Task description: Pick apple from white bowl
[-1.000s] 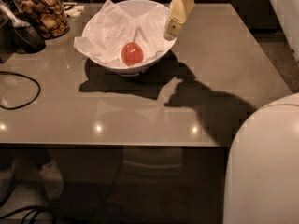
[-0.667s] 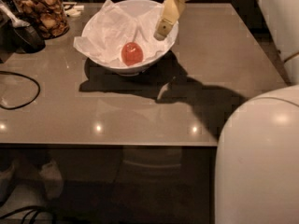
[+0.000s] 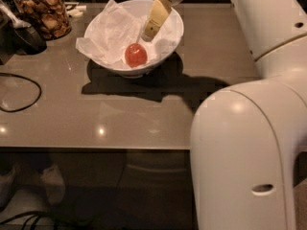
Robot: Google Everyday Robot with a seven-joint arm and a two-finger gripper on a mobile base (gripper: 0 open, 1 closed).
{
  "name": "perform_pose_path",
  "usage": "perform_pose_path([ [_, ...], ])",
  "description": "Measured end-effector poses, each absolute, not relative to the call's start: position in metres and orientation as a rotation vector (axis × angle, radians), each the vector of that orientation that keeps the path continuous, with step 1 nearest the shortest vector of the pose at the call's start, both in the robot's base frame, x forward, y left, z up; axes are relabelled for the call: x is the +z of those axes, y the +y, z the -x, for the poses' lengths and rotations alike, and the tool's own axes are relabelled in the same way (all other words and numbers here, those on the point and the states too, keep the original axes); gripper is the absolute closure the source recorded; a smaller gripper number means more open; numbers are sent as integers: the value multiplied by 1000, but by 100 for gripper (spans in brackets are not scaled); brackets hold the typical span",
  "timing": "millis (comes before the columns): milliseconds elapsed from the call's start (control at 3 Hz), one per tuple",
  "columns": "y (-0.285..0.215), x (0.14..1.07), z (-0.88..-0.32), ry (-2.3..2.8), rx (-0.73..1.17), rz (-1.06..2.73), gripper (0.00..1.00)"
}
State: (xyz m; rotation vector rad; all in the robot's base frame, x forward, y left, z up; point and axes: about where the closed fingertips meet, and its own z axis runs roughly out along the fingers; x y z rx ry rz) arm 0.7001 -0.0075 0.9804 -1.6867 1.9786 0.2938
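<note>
The apple [image 3: 135, 55], small, round and red-orange, lies in the white bowl [image 3: 173, 37] on crumpled white paper that sticks past the rim at the left. The bowl stands at the back middle of the grey table. My gripper [image 3: 152, 27] hangs over the bowl's right half, its yellowish finger pointing down-left, its tip a little above and to the right of the apple. It does not touch the apple.
A glass jar of brown snacks [image 3: 44, 14] stands at the back left, with a dark object and spoon [image 3: 21, 30] beside it. A black cable [image 3: 19, 92] loops on the table's left. My white arm [image 3: 249, 128] fills the right side. The table's front edge [image 3: 96, 148] is near.
The gripper has moved left, from the bowl's right rim to over the bowl, closer to the apple. The arm now covers more of the right side. The apple has not moved.
</note>
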Motion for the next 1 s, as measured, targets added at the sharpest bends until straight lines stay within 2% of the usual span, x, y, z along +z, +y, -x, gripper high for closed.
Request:
perform_pose_path([
  [333, 6, 974, -710, 1970, 334, 1687, 7],
  [667, 14, 971, -716, 1964, 355, 1684, 7],
  [1000, 18, 961, -722, 1980, 380, 1675, 17],
])
